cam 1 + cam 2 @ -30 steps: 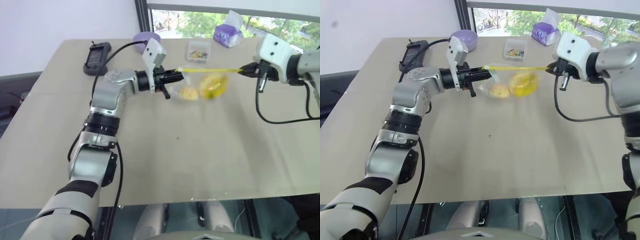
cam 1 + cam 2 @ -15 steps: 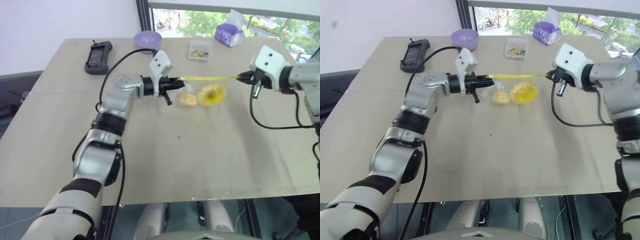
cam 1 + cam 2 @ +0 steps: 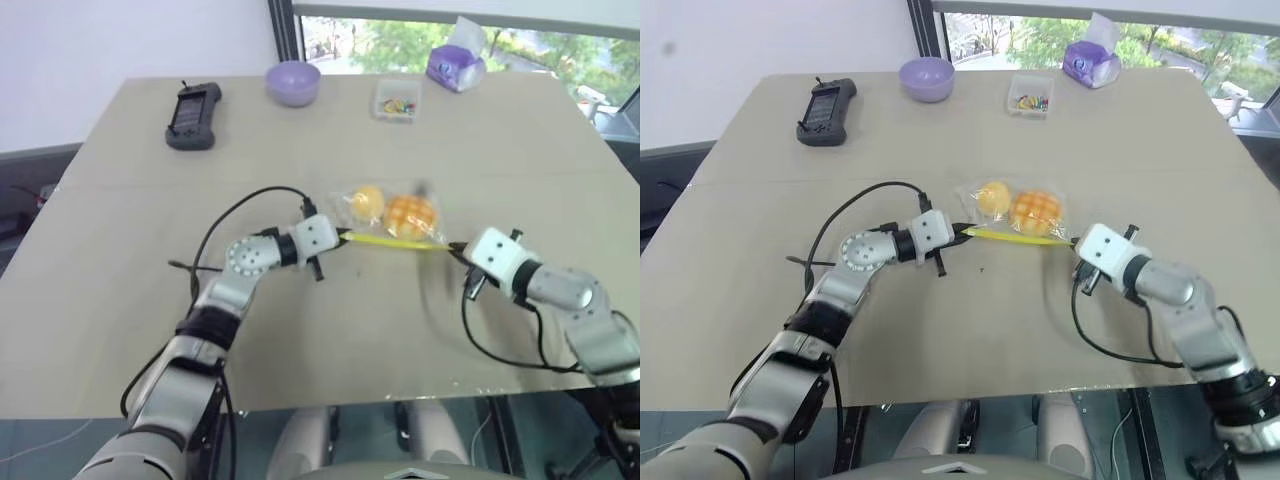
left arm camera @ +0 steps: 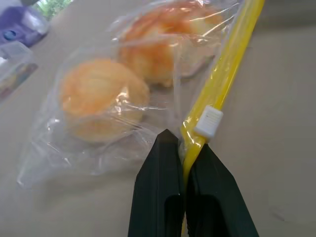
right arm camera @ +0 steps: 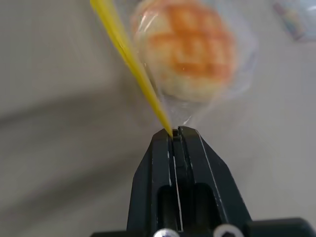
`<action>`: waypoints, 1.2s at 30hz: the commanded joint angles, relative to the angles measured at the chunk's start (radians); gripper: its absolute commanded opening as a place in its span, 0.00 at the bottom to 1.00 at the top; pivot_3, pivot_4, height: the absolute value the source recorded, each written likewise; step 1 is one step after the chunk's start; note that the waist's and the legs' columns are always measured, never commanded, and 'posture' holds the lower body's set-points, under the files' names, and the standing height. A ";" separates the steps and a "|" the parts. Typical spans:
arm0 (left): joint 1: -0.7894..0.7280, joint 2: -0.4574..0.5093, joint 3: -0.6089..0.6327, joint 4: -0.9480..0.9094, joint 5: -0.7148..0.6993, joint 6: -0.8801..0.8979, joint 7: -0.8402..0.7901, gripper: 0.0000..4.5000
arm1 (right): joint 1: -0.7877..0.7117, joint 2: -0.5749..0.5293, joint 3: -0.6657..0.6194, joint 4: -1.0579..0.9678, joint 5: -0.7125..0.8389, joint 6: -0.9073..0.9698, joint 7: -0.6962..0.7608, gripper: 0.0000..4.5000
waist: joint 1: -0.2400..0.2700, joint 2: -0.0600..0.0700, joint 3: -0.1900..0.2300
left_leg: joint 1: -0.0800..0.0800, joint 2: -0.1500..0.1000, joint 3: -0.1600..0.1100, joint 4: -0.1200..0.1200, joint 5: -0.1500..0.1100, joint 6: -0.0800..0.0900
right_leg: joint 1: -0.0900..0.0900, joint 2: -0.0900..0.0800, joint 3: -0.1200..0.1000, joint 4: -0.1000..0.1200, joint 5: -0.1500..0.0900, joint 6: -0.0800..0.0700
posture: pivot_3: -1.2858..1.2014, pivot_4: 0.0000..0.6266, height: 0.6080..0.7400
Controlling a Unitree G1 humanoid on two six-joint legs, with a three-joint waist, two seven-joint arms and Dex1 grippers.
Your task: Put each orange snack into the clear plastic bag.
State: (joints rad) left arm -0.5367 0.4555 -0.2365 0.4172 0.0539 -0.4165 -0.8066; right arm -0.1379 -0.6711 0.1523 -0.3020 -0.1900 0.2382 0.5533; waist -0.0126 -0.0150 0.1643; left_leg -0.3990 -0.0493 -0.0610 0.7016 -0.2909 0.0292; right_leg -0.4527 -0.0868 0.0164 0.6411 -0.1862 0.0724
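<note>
The clear plastic bag (image 3: pixel 392 214) lies on the tan table (image 3: pixel 330 330) with both orange snacks inside. The small plain bun (image 3: pixel 367 201) lies on the left and the larger grid-topped bun (image 3: pixel 412 212) on the right. The bag's yellow seal strip (image 3: pixel 395 241) runs along the near edge, stretched between my grippers. My left gripper (image 3: pixel 343 238) is shut on the strip's left end, just below its white slider (image 4: pixel 208 121). My right gripper (image 3: pixel 457 249) is shut on the strip's right end, with the grid bun (image 5: pixel 190 47) just beyond its fingers.
Along the table's far edge stand a black controller (image 3: pixel 192 115), a purple bowl (image 3: pixel 293 80), a small clear box of colourful bits (image 3: pixel 398 99) and a purple tissue pack (image 3: pixel 456 66). Cables trail from both wrists over the near table.
Both grippers have come down and back toward me, lowering the bag from hanging in the air to lying flat on the table. Both have stayed shut on the yellow strip.
</note>
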 commanded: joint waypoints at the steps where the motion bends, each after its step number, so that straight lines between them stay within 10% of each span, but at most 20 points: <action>1: 0.054 0.045 0.063 -0.149 -0.049 0.033 0.002 0.00 | 0.043 0.018 -0.026 -0.031 -0.085 0.005 -0.097 0.00 | 0.000 0.002 0.003 | 0.009 0.001 0.000 0.000 -0.004 0.006 | 0.010 0.000 0.000 -0.001 -0.001 0.000 | 0.52 0.24 1.00; 9: 0.062 0.098 0.067 -0.274 -0.090 0.163 -0.058 0.00 | 0.074 0.051 -0.110 -0.106 -0.050 -0.012 -0.117 0.55 | -0.001 0.002 0.007 | 0.040 0.007 -0.001 0.000 -0.004 0.011 | 0.040 0.004 0.000 -0.003 -0.004 0.003 | 0.52 0.24 1.00; 23: 0.002 0.146 0.090 -0.487 -0.390 0.774 -0.302 0.00 | -0.237 0.146 0.065 -0.294 0.181 0.225 0.115 0.55 | -0.004 0.002 0.009 | 0.034 0.009 -0.001 -0.009 -0.005 0.012 | 0.036 0.007 0.000 -0.015 0.001 0.002 | 0.52 0.24 1.00; 36: -0.197 0.174 0.051 -0.335 -0.392 0.844 -0.460 0.00 | -0.480 0.193 0.165 -0.239 0.211 0.409 0.176 0.50 | -0.003 0.002 0.009 | 0.018 0.004 0.000 -0.015 -0.002 0.006 | 0.017 0.005 0.000 -0.016 0.001 0.001 | 0.52 0.24 1.00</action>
State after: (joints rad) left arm -0.7140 0.6213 -0.1777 0.0762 -0.3462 0.4472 -1.2463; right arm -0.5919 -0.4838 0.3210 -0.4938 0.0033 0.6292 0.7214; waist -0.0156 -0.0130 0.1729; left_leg -0.3828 -0.0454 -0.0607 0.6864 -0.2929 0.0355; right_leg -0.4375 -0.0817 0.0173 0.6255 -0.1852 0.0735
